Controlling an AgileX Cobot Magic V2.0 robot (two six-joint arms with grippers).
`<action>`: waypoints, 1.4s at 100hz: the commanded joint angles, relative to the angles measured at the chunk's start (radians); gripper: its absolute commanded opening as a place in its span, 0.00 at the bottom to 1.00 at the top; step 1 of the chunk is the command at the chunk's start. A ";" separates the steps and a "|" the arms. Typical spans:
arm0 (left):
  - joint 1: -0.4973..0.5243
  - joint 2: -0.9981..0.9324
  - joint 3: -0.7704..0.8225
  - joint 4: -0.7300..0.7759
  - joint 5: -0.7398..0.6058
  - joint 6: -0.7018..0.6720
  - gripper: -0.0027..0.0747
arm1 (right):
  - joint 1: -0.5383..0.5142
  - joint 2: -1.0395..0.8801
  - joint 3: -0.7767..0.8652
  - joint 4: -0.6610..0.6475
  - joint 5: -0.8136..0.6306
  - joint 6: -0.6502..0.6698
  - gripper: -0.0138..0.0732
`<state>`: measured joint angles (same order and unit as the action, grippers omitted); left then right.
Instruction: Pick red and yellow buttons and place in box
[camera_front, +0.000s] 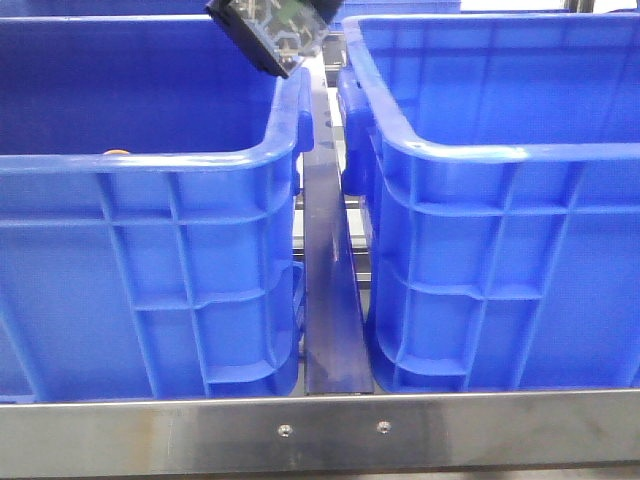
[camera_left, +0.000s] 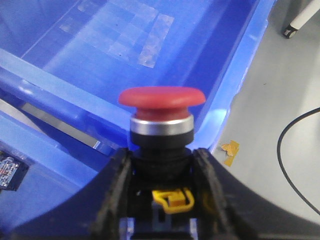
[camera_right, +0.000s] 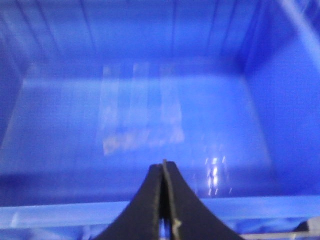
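Note:
My left gripper (camera_left: 161, 156) is shut on the red button (camera_left: 161, 97), gripping its black body below the silver collar. A yellow clip (camera_left: 172, 200) shows on that body. The button hangs above the corner rim of a blue box (camera_left: 100, 60) whose floor is bare. My right gripper (camera_right: 163, 167) is shut and empty above the bare floor of a blue box (camera_right: 140, 100). The front view shows two look-alike blue boxes, left (camera_front: 150, 165) and right (camera_front: 500, 152). No yellow button is in view.
A dark arm part (camera_front: 270, 35) hangs over the gap between the boxes. A metal strip (camera_front: 335, 300) runs between them. A small orange bit (camera_front: 117, 152) shows behind the left box's rim. Grey floor with a black cable (camera_left: 295, 155) lies beside the box.

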<state>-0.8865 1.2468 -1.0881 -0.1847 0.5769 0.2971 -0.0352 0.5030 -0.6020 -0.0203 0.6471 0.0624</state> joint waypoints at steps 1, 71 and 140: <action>-0.007 -0.032 -0.031 -0.017 -0.076 0.001 0.01 | -0.003 0.094 -0.088 0.020 0.021 0.004 0.19; -0.007 -0.032 -0.031 -0.017 -0.076 0.001 0.01 | -0.002 0.444 -0.305 0.958 0.260 -0.347 0.86; -0.007 -0.032 -0.031 -0.017 -0.076 0.001 0.01 | 0.276 0.711 -0.396 1.335 0.339 -0.573 0.86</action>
<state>-0.8865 1.2468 -1.0881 -0.1847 0.5753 0.2971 0.2244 1.2121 -0.9592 1.2487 0.9952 -0.4944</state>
